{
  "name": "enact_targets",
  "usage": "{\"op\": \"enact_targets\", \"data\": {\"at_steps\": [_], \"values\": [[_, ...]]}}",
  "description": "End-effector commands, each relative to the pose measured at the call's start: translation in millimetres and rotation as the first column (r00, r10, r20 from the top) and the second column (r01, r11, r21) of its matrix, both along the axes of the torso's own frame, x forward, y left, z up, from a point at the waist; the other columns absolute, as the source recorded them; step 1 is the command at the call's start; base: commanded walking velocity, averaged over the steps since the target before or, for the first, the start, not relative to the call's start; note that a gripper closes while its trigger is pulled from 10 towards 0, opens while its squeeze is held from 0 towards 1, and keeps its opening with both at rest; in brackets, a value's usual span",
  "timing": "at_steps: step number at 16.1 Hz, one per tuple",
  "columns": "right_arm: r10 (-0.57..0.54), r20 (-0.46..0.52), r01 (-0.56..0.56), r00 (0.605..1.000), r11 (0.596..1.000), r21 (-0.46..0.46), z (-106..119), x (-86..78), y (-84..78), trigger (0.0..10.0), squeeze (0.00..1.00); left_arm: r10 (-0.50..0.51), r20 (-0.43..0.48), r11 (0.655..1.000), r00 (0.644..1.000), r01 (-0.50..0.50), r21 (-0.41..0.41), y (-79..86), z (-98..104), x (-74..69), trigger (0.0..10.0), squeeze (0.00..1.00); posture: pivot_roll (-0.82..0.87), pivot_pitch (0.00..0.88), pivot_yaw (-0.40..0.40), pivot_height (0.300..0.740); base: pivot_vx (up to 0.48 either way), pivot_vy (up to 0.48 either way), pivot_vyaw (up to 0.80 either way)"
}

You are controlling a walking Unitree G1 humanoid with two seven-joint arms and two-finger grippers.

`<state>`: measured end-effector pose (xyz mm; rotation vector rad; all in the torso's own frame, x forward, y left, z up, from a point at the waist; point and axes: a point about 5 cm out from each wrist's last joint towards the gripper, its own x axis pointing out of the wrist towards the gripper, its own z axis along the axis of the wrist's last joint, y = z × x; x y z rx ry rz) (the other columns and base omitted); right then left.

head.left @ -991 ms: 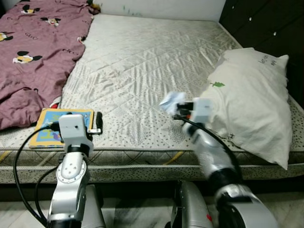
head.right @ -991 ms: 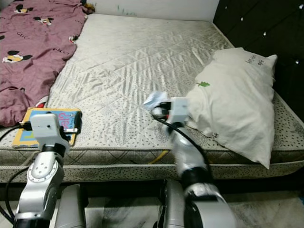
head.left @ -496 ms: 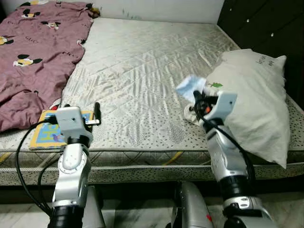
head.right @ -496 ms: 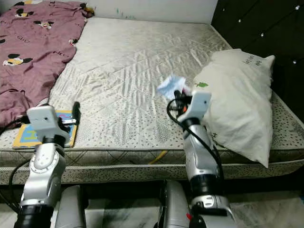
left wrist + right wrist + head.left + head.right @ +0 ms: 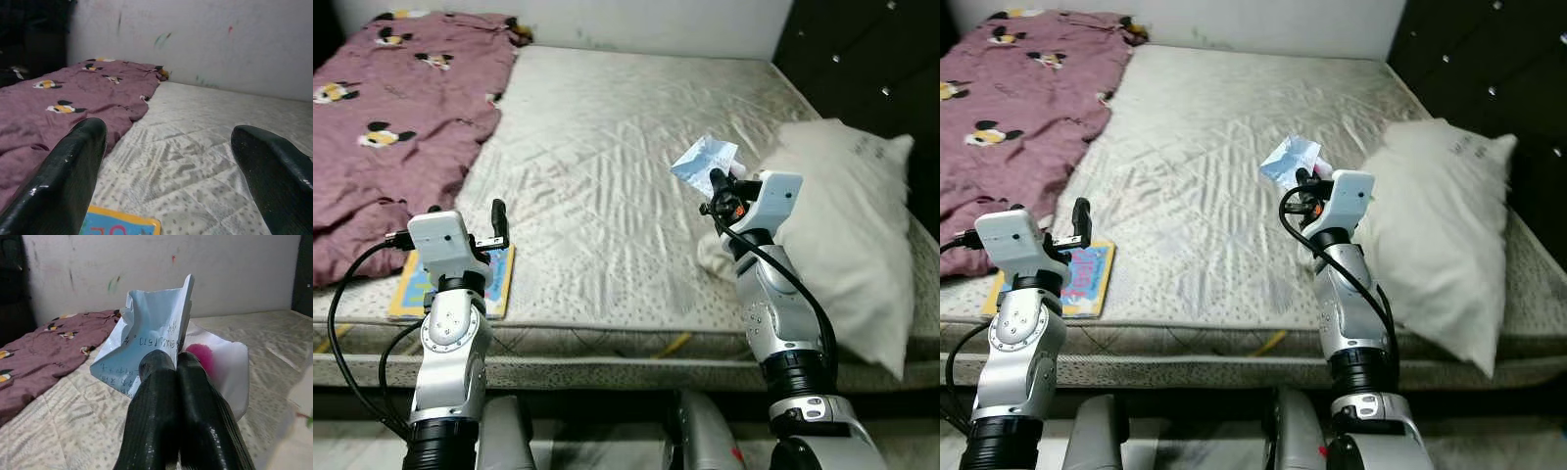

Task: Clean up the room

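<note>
Silver right arm raised over grey quilted mattress (image 5: 597, 196); your right gripper (image 5: 717, 182) has fingers pressed together, pinching one crumpled white-blue paper wrapper (image 5: 703, 162) above mattress. Left gripper (image 5: 499, 217) fingers spread, hovering over one colourful picture book (image 5: 1087, 279) at mattress front edge. One white pillow (image 5: 847, 245), one maroon cartoon-print blanket (image 5: 382, 166) on mattress.
</note>
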<state>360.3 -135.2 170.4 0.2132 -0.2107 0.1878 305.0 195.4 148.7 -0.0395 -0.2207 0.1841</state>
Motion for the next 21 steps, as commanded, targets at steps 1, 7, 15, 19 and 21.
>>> {"op": "enact_targets", "data": {"at_steps": [1,7,15,19,21], "values": [[-0.011,0.016,0.011,1.000,1.000,-0.009,4.0,-1.3,-2.1,10.0,0.00,-0.009,-0.002,1.000,1.000,0.009,0.013,-0.5,-1.5,-2.0,10.0,0.00,0.02,0.000,-0.062,0.644,0.000,0.000,0.00],[-0.041,0.001,0.041,0.999,0.998,-0.043,-5.2,-13.8,-7.0,10.0,0.00,-0.032,-0.035,0.999,0.999,0.033,0.036,4.7,-4.4,-3.6,10.0,0.00,-0.01,0.000,-0.042,0.716,0.000,0.000,0.00],[-0.103,-0.088,0.092,0.991,0.989,-0.120,-30.2,-42.8,-11.4,10.0,0.00,-0.036,-0.111,0.998,0.993,0.042,0.051,6.4,-16.3,-32.5,10.0,0.00,0.01,0.037,-0.051,0.740,0.000,0.000,0.00],[-0.144,-0.122,0.130,0.982,0.984,-0.118,-33.5,-46.7,-14.9,10.0,0.00,-0.060,-0.113,0.997,0.992,0.065,0.037,-0.2,-13.5,-33.4,10.0,0.00,0.00,0.056,-0.046,0.740,0.000,0.000,0.00],[-0.171,-0.164,0.155,0.972,0.982,-0.104,-36.9,-48.8,-16.6,10.0,0.00,-0.064,-0.120,0.998,0.991,0.066,0.010,-1.0,-13.0,-34.0,10.0,0.00,0.00,0.065,-0.045,0.740,0.000,0.000,-0.27]]}}
